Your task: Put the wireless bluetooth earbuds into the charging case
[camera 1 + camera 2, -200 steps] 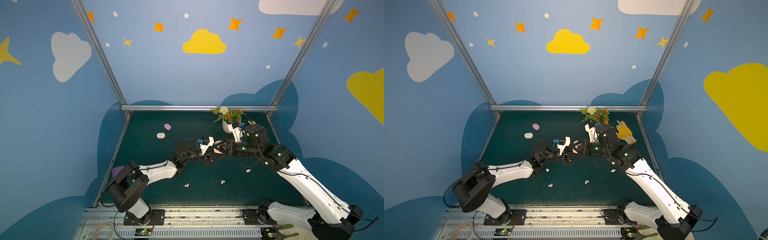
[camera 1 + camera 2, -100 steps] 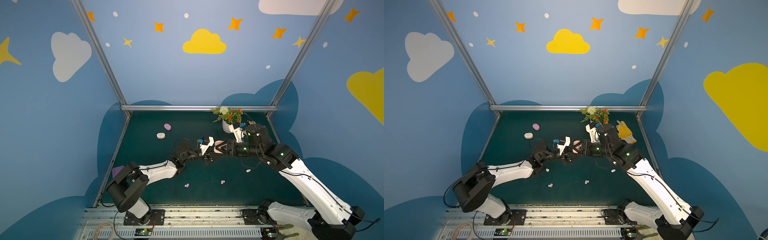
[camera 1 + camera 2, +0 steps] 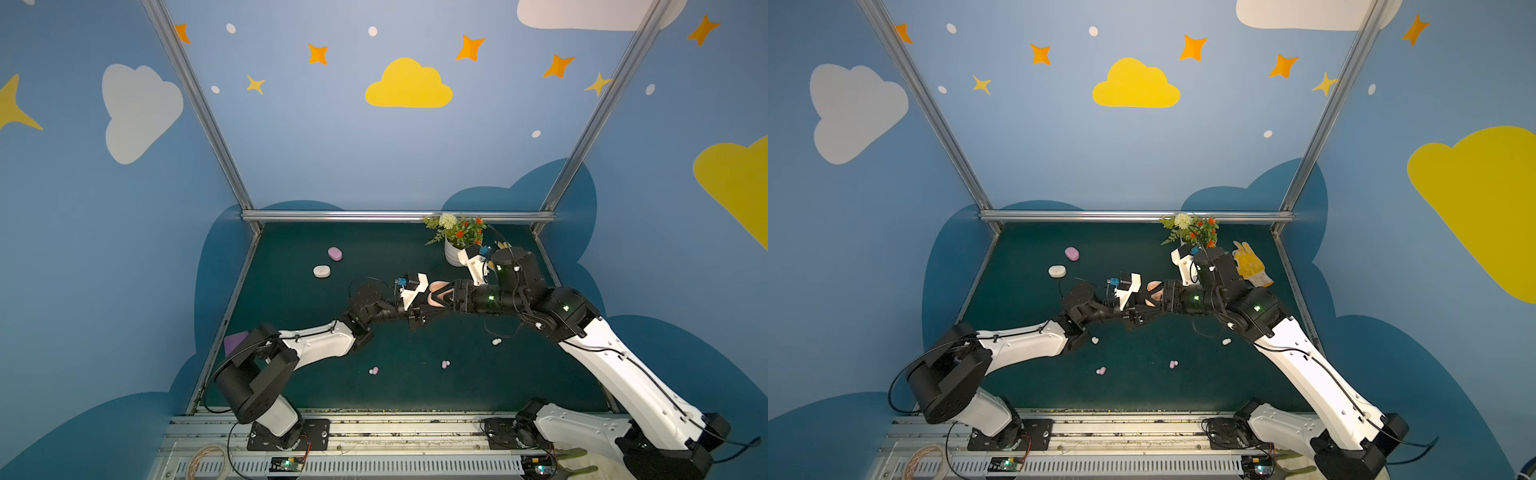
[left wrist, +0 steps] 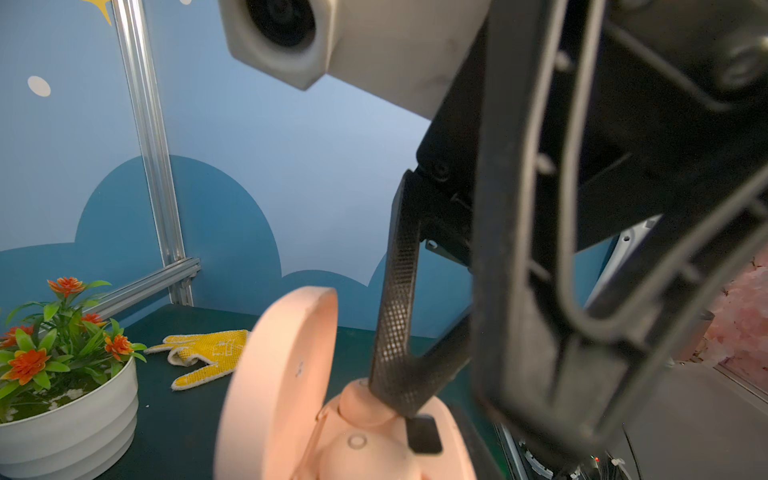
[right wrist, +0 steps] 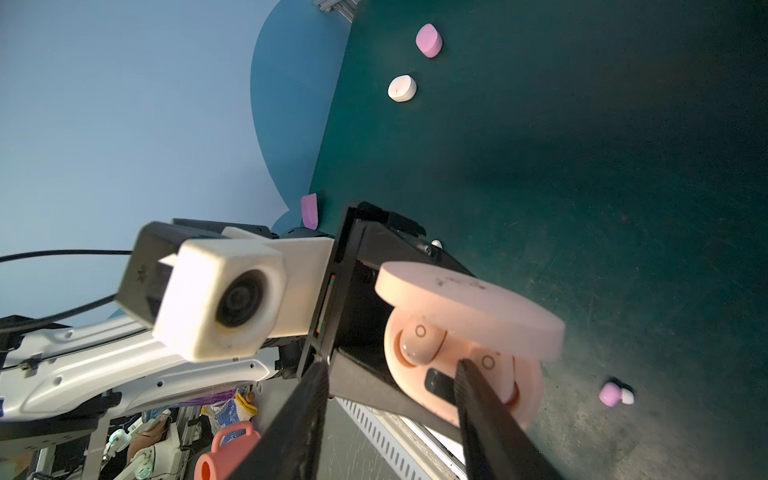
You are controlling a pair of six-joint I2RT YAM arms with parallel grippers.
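The peach-pink charging case (image 3: 437, 291) (image 3: 1153, 291) hangs above the middle of the mat with its lid (image 5: 469, 303) (image 4: 282, 382) open, my left gripper (image 3: 428, 302) shut on its base. Two peach wireless bluetooth earbuds (image 5: 419, 345) (image 5: 494, 365) sit in its wells. My right gripper (image 5: 390, 365) (image 3: 448, 292) is open at the case. One of its fingers (image 4: 399, 291) rests its tip on an earbud (image 4: 365, 405); the other finger stands clear of the case. Loose earbuds (image 3: 374, 370) (image 3: 445, 364) (image 3: 496, 341) lie on the mat nearer the front.
A lilac case (image 3: 334, 253) and a white case (image 3: 321, 271) lie shut at the back left. A flower pot (image 3: 455, 254) and a yellow glove (image 3: 1250, 264) are at the back right. A white bud (image 3: 1095, 340) lies by the left arm.
My right gripper's jaws have widened a little at the case, and the right arm has shifted slightly. The left arm and the case have stayed still.
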